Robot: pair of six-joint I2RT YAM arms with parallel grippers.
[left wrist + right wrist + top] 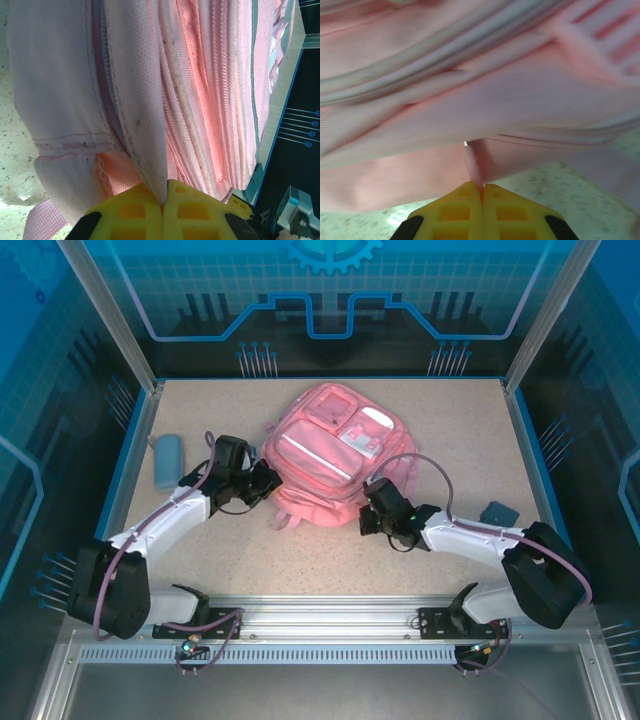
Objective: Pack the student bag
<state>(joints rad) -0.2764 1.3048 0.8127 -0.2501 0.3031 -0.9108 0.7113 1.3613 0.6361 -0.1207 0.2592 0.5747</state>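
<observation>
Far left: a light-blue pencil case [167, 461] lay on the table [450, 420], well apart from the bag and not packed.

Next, the left gripper [266, 483] sat at the bag's left edge. In the left wrist view its yellow fingers [132, 212] were pressed together with a fold of pink fabric nipped between them, beside a zipper line. So it was closed, with the bag's cloth in hand.

Centre: the student bag [330, 450] lay flat mid-table, front pockets and pale stripe up, a strap trailing toward the near side. Could not tell whether the main compartment was open.

Then the right gripper [374, 512] was at the bag's near-right edge. In the right wrist view its fingers [515, 212] were closed on a small pink flap or tab of the bag, just above the tabletop. It was too blurred to tell whether that was a zipper pull.

Far right: a small dark teal item [497, 511] sat on the table near the right arm, outside the bag. What it was, unclear.

Progress, judged: early. Both arms had hold of the bag, likely to open or spread it. Nothing was visibly inside, and the two loose items remained to be loaded, then the bag closed.
</observation>
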